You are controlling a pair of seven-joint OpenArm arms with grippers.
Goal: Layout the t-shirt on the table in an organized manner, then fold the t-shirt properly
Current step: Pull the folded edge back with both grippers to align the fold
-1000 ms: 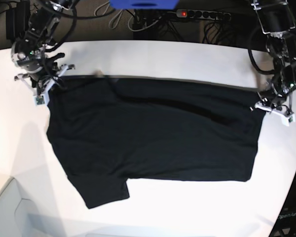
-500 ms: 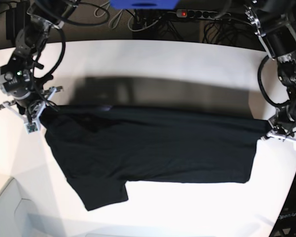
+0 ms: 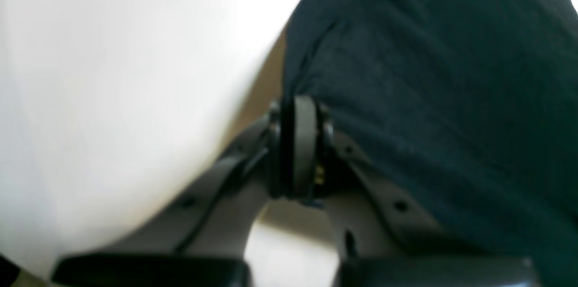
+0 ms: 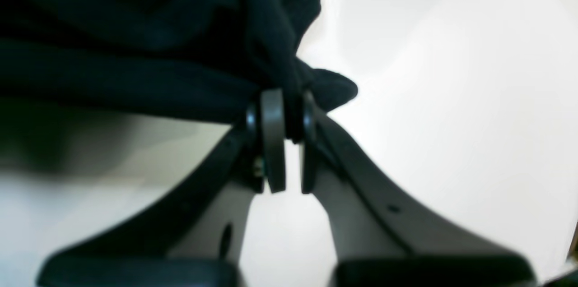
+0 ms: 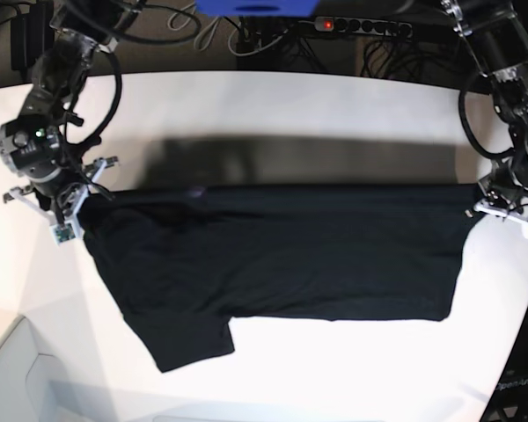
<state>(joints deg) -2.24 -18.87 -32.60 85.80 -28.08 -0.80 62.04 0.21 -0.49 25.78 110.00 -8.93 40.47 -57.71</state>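
Note:
The black t-shirt (image 5: 282,255) hangs stretched between my two grippers by its upper edge, which is raised off the white table (image 5: 273,105) and throws a wide shadow behind it. Its lower part and one sleeve (image 5: 189,338) rest on the table. No print shows. At the base view's left, my right gripper (image 5: 75,207) is shut on the shirt's corner; the right wrist view shows the pads (image 4: 273,138) pinching bunched cloth (image 4: 135,52). At the right, my left gripper (image 5: 497,207) is shut on the other corner, with fabric (image 3: 451,75) running from its fingertips (image 3: 305,142).
A power strip (image 5: 361,25) with a red light, loose cables and a blue object (image 5: 255,7) lie beyond the table's far edge. A pale box (image 5: 18,378) sits at the lower left corner. The table's curved edge runs close to the left gripper on the right.
Both grippers have lifted the shirt's upper edge off the table and drawn it toward the near side, so the cloth now spans a narrower band. A shadow has appeared behind it.

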